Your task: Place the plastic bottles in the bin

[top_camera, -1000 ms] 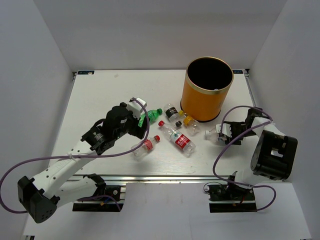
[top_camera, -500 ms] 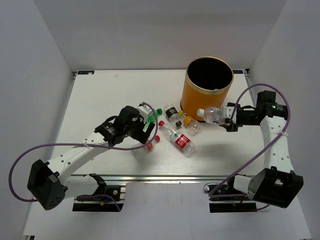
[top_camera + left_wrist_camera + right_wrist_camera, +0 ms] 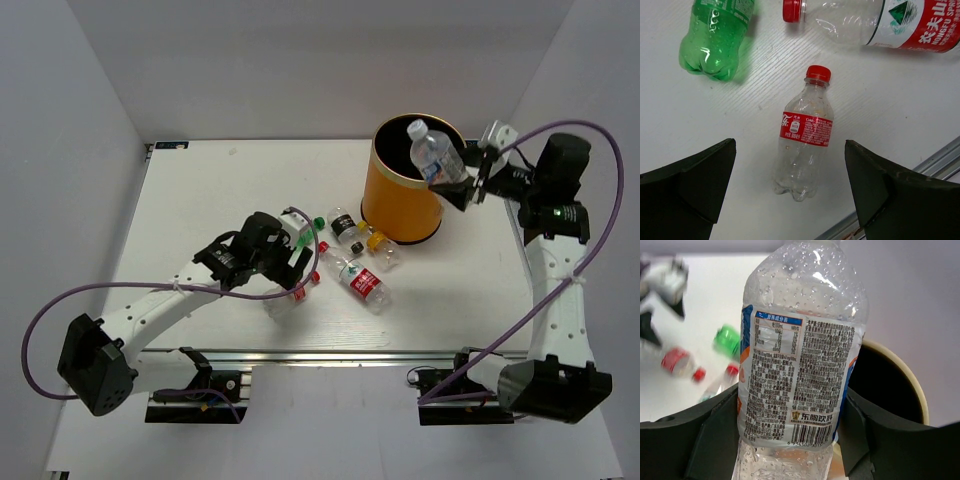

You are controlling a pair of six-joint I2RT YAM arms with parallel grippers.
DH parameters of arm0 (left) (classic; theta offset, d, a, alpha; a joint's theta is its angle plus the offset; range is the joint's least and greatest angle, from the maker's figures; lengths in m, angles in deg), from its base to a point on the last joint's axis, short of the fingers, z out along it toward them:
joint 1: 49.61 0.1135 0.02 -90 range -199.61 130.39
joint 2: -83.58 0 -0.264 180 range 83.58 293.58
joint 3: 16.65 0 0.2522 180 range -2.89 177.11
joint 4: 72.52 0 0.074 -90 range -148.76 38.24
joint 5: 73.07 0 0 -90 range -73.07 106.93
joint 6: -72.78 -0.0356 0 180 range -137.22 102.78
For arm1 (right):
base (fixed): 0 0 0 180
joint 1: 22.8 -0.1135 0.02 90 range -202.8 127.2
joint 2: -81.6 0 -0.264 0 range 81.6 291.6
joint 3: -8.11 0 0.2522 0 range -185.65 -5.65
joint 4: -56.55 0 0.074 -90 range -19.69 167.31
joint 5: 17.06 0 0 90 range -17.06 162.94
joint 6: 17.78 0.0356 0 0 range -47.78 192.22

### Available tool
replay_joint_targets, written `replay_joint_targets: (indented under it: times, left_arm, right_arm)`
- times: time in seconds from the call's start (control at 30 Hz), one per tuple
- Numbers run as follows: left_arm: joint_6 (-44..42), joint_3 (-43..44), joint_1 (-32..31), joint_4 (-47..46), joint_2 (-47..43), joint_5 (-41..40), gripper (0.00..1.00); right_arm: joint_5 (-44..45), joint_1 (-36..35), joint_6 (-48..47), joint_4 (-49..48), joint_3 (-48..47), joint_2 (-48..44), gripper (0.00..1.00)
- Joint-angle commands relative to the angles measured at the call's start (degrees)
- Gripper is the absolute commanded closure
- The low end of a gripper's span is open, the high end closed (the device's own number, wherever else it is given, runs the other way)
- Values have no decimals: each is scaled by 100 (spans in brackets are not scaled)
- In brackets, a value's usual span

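My right gripper (image 3: 452, 182) is shut on a clear plastic bottle (image 3: 432, 152) with a white cap, holding it tilted over the mouth of the orange bin (image 3: 400, 200). In the right wrist view this bottle (image 3: 800, 365) fills the gap between the fingers, with the bin's pale rim (image 3: 912, 385) behind it. My left gripper (image 3: 790, 145) hangs open above a small clear bottle (image 3: 805, 150) with a red cap and red label; its jaws stand wide on either side of the bottle without touching it. Beside it lie a green bottle (image 3: 717, 35) and a larger red-labelled bottle (image 3: 890, 20).
Two more small bottles, one black-capped (image 3: 345, 226) and one yellow-capped (image 3: 381, 247), lie against the foot of the bin. The table's metal front rail (image 3: 330, 353) runs just below the bottles. White walls close in the table on three sides.
The right arm has lifted its bottle from the table at the right up over the bin's mouth. The left gripper has come down lower over the small red-capped bottle.
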Motion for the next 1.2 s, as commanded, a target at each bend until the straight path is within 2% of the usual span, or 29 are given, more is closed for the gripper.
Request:
replay_joint_targets:
  times: [0.0,0.07,0.17,0.2,0.23,0.3,0.33,0.37,0.57,0.63,0.73,0.77,1.0,1.07,1.17]
  left_arm:
    - [27,26,28,195,225,-7,1]
    - [27,79,28,248,278,-8,1]
    - [27,79,28,248,279,-130,1]
    - [27,79,28,248,227,-131,1]
    - [27,79,28,248,226,-183,1]
    - [80,79,28,361,279,-263,1]
    - [80,79,28,362,375,-315,1]
    - [80,131,28,414,480,-316,1]
    - [80,132,28,415,648,-263,1]
    - [80,132,28,415,788,-210,1]
    - [80,132,28,415,850,-210,1]
    - [80,132,28,415,902,-210,1]
    - [133,132,28,476,1140,-210,1]
    - [133,184,-24,476,1272,-80,1]
    - [80,184,-77,476,1456,132,1]
  right_arm:
    - [291,-135,2399,-1900,-1098,863,82]
    - [396,-170,2761,-2101,-1400,1312,82]
    - [765,-319,3078,-2367,-1954,1981,77]
    - [862,-407,3131,-2254,-2529,2139,77]
    - [889,-460,3088,-1843,-2744,2672,74]
    - [1064,-565,2939,-1237,-3446,3010,70]
    - [1117,-583,2816,-1120,-3606,3377,64]
    - [1283,-635,2659,-918,-3668,3450,61]
    - [1627,-777,2095,-706,-3177,3574,39]
    - [1662,-785,1972,-662,-2992,3530,36]
    - [1671,-777,1849,-635,-2791,3495,14]
    - [1689,-785,1814,-618,-2720,3416,10]
    - [1733,-750,1760,-389,-2553,3030,10]
    - [1750,-733,1664,-345,-2229,2836,10]
    - [1768,-741,1638,-319,-1588,2021,10]
